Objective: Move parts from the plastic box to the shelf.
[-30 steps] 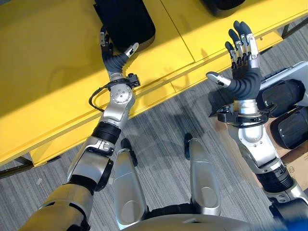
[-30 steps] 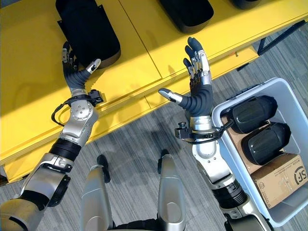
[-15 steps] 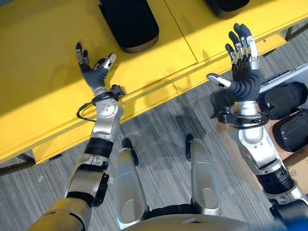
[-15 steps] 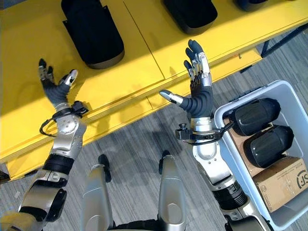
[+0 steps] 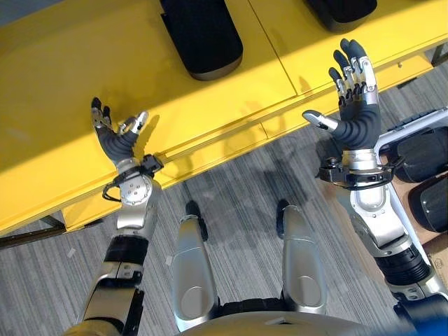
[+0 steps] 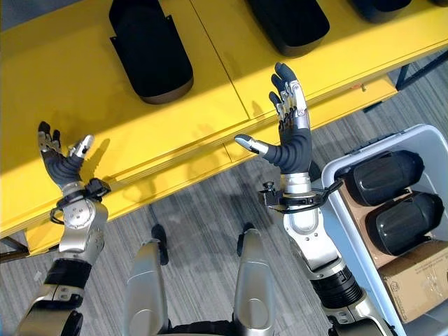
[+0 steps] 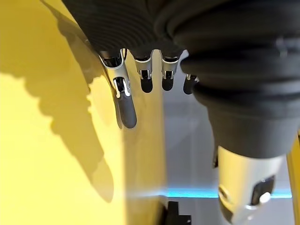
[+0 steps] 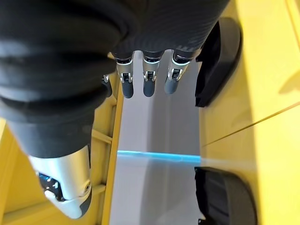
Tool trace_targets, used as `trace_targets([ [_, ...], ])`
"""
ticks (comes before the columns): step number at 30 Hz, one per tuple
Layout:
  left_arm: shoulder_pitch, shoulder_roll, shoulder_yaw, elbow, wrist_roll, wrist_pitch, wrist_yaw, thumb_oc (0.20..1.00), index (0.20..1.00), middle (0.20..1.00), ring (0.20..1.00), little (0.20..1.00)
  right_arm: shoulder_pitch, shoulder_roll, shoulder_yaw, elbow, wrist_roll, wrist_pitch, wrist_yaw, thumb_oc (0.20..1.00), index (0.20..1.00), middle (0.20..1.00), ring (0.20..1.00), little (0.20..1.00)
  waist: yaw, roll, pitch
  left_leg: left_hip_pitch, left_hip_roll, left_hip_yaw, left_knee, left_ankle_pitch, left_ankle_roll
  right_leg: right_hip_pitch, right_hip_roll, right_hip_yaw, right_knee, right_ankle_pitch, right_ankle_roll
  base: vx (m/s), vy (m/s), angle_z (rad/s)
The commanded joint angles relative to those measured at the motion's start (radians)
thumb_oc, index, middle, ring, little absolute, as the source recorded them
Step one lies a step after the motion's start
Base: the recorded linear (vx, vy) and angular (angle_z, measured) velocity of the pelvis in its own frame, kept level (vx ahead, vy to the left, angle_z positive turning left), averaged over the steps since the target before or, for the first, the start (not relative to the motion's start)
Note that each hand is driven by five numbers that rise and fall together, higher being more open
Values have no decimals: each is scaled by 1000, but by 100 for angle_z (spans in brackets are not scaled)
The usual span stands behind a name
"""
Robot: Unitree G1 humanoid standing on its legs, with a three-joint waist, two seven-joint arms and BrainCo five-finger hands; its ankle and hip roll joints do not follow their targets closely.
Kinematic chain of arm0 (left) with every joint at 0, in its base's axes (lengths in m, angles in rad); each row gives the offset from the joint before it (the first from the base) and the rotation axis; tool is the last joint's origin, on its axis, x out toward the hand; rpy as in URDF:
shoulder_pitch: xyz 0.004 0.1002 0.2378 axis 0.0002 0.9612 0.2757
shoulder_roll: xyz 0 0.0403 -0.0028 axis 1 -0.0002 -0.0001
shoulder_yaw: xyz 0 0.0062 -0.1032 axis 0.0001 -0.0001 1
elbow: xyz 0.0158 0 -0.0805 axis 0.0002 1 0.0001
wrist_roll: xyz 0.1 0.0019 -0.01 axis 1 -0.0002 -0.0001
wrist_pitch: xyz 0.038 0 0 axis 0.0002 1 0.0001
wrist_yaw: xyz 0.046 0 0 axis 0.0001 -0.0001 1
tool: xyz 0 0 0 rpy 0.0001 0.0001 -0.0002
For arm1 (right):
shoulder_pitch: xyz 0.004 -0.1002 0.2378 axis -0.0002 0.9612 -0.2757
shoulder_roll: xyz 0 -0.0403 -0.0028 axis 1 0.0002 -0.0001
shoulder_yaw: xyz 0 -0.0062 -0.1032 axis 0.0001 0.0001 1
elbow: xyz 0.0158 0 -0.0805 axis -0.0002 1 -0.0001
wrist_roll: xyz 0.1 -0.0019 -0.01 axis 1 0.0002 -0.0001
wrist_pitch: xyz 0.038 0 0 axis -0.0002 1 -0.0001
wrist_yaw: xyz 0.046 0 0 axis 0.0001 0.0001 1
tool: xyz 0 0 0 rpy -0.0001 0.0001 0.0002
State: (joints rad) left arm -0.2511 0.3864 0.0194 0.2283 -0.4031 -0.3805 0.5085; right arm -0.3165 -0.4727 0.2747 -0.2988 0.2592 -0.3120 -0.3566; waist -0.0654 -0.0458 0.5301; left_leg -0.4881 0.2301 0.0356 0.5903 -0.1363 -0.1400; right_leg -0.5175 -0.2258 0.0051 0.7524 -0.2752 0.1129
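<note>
Both my hands are raised over the front edge of the yellow shelf, holding nothing: my left hand near its left end with fingers loosely spread, my right hand further right, fingers straight forward and thumb out to the side. Black parts lie on the shelf, one beyond my left hand and others toward the back right. To the right of the shelf, on the floor, the plastic box holds two more black parts beside a cardboard carton.
</note>
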Motion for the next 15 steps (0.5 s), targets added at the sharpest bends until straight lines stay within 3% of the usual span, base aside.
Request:
trace_targets([
  [1,184,50,-38,-95,-60,-16,-156,1000,1000,1000,1000,1000,12,36,-83,-74,10,-47,41,1000,1000,1000,1000,1000,19,-6,-69,36,17,-37,-79,65,18,96,-13,-47,-73,28,-40,10,-44,-2],
  [7,345,114,-61,-288,-88,-22,-319,1000,1000,1000,1000,1000,58,6,-90,-48,13,-44,95,1000,1000,1000,1000,1000,35,17,-123,157,45,-37,-286,175,24,172,38,-79,-182,44,-42,19,-67,-5],
  [15,434,110,-89,-420,-203,-4,-444,1000,1000,1000,1000,1000,121,-47,-94,-45,21,-36,157,1000,1000,1000,1000,1000,37,55,-197,291,124,-4,-512,326,13,223,120,-98,-255,33,-65,7,-115,-9],
])
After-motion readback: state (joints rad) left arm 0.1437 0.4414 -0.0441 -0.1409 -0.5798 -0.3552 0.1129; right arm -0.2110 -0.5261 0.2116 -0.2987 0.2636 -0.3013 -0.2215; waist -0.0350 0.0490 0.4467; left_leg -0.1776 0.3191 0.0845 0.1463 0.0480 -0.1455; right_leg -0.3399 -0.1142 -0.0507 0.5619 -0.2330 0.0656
